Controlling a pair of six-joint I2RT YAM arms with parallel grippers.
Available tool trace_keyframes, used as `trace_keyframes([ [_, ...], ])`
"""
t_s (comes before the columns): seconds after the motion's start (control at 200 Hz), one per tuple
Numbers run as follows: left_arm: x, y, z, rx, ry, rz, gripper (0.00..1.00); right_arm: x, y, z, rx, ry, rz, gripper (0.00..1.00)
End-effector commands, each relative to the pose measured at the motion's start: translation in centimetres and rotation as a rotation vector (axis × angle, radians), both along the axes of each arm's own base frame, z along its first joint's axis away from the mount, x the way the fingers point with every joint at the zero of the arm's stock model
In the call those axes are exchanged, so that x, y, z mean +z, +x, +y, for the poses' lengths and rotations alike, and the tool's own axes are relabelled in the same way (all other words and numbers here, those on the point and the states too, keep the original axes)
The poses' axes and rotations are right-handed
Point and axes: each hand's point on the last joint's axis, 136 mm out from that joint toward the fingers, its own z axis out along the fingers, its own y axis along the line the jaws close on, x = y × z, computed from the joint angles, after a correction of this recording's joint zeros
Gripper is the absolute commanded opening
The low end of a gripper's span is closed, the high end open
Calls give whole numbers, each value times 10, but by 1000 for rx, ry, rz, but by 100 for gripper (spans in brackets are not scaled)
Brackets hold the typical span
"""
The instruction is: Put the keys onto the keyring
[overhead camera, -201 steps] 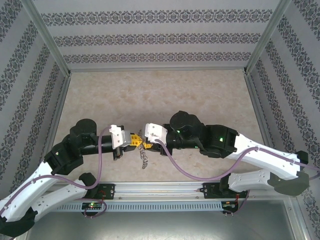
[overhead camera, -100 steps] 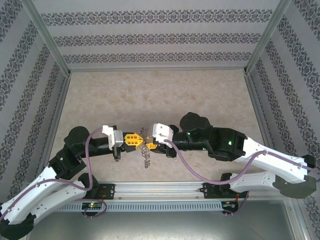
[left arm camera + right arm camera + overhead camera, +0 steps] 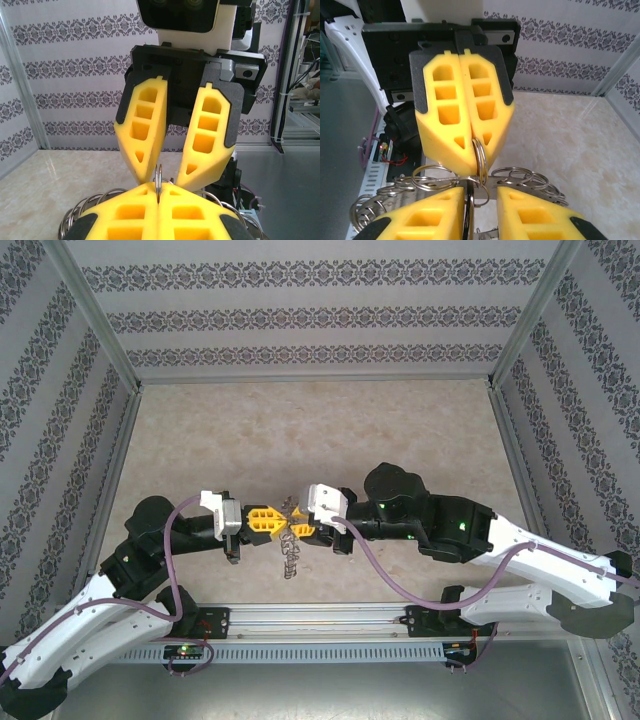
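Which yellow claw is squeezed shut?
The left gripper: its yellow foam fingers press together on a wire loop of the grey metal keyring. The right gripper has its fingers apart.

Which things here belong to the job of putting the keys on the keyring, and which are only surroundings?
Belong to the job:
flat grey metal keyring with wire loops
left yellow-fingered gripper, shut on one loop
right yellow-fingered gripper, open, facing it

Only surroundings:
beige stone-patterned table top
patterned wall panels
purple cables
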Motion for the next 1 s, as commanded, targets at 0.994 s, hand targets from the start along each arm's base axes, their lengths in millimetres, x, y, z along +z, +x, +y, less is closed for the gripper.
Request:
trace_keyframes([
  [0.994,13,-14,0,-65,-15,-47,0,7,3,8,16,36,5,1],
])
